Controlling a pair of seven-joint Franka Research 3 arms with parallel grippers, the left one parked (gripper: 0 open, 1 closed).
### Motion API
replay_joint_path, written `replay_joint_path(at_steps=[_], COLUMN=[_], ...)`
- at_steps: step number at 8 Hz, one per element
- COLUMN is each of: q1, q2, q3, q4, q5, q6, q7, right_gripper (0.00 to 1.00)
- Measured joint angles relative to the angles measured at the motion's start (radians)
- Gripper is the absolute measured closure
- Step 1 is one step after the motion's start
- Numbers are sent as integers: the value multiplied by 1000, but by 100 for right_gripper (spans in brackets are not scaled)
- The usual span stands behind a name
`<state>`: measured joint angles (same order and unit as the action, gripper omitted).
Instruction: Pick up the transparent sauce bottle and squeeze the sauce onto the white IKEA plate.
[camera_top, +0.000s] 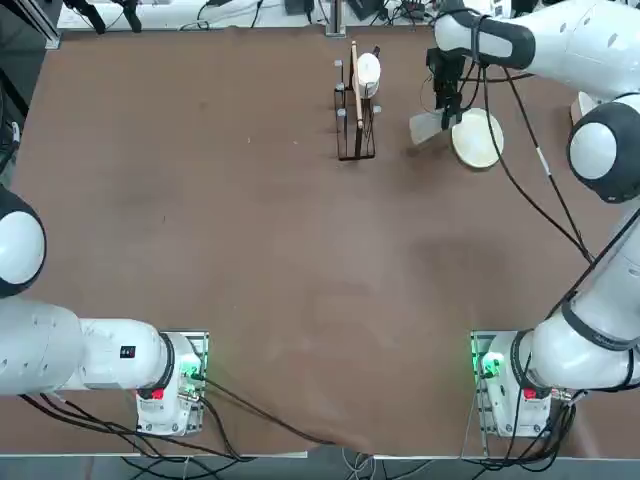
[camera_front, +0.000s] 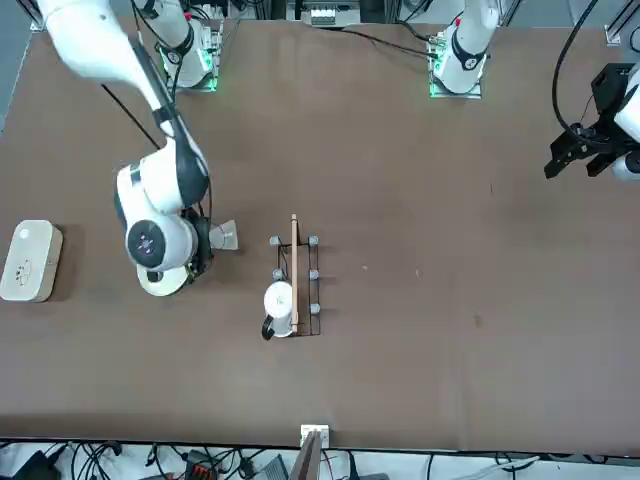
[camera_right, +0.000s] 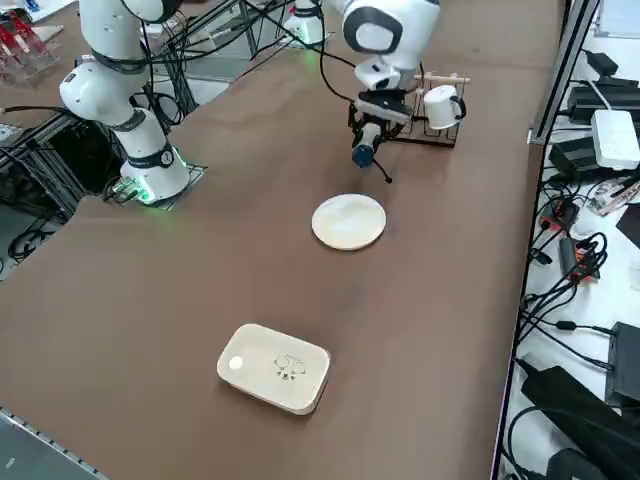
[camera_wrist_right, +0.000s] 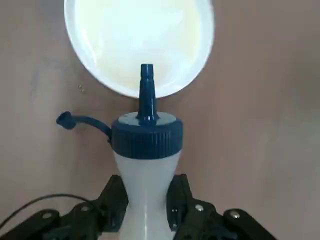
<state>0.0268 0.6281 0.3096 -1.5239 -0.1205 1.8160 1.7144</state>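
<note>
From overhead, the right gripper (camera_top: 447, 112) hangs beside the white IKEA plate (camera_top: 478, 138). The side view shows the transparent sauce bottle (camera_right: 364, 150) tilted above the table. At the wrist, jaws pinch the bottle's waist, nozzle toward the plate.

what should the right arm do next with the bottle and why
Probably carry the nozzle a little further over the white IKEA plate before squeezing. The right gripper is shut on the transparent sauce bottle, tipped with its blue nozzle toward the plate. In the right side view the bottle hangs beside the plate rather than above it, so sauce might miss.
</note>
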Motion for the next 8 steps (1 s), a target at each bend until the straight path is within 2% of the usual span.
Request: replay_joint_path(at_steps=[2,5,8], q1=[-37,-119,-182], q2=[16,16,17], q3=[-1,-3,-3], q4=[-10,-38,-106], q5=[92,283,357], q6=[45,102,144], q7=[-106,-241,-333], right_gripper=[56,56,56])
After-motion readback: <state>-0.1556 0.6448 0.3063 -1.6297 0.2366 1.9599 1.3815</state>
